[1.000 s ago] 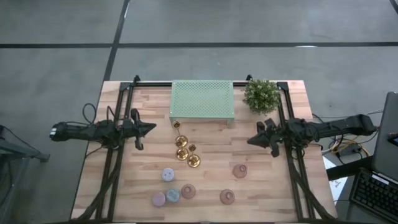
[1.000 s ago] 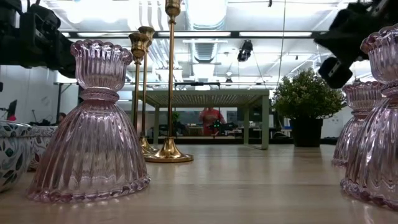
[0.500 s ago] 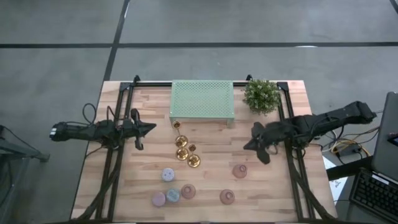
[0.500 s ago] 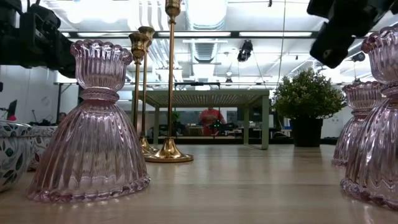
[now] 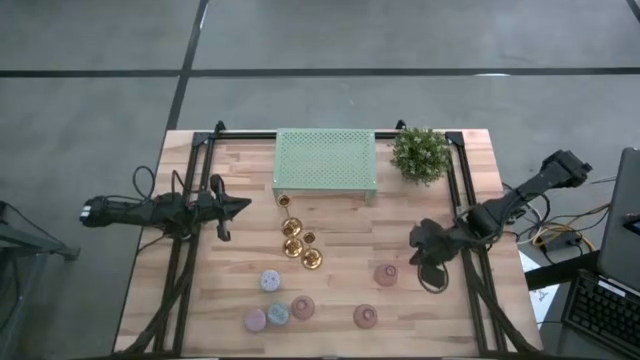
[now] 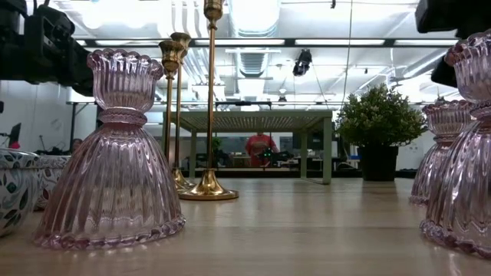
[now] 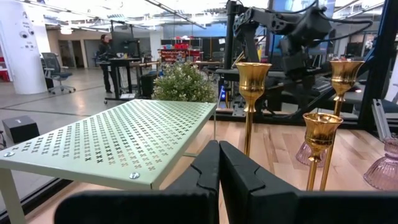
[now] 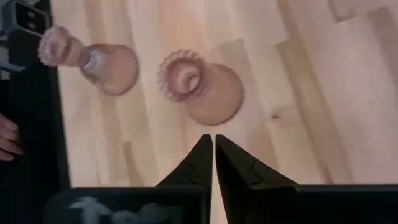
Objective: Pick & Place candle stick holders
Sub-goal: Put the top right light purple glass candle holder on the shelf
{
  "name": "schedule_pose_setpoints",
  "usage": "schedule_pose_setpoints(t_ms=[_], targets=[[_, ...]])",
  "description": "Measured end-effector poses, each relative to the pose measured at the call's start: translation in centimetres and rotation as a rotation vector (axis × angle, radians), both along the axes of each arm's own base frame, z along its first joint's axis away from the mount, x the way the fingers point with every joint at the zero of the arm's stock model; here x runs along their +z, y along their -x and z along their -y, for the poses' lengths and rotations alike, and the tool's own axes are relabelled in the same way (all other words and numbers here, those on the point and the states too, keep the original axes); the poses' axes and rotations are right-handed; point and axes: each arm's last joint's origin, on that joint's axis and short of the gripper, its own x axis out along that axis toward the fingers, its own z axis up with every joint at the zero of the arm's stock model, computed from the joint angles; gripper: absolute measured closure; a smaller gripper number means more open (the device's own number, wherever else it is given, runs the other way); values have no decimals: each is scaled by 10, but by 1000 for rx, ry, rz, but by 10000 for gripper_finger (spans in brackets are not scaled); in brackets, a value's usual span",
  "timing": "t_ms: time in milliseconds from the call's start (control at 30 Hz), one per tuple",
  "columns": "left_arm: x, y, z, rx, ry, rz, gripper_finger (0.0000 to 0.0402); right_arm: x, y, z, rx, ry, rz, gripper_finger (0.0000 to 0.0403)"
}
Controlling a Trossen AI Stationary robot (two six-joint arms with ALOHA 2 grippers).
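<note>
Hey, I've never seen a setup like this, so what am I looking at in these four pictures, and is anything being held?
It is a robot with two dark arms at a wooden table. One picture looks straight down, one sits at table height, and two come from cameras on the wrists. On the table stand a mint-green perforated stand, a small plant, gold candle holders, pink glass holders and pastel round ones. The left gripper waits at the left side, shut and empty. The right gripper hangs above a pink glass holder, shut, holding nothing.
</note>
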Motion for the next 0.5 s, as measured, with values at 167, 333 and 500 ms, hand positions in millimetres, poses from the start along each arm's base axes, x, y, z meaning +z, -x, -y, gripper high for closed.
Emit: schedule_pose_setpoints(t_ms=[167,333,500], targets=[[0,0,0,0,0,0,392,-8,5,-13,-5,13,-12,333],[0,0,0,0,0,0,392,-15,4,-29,10,68,29,264],[0,0,0,0,0,0,392,-27,2,-42,19,161,47,206]])
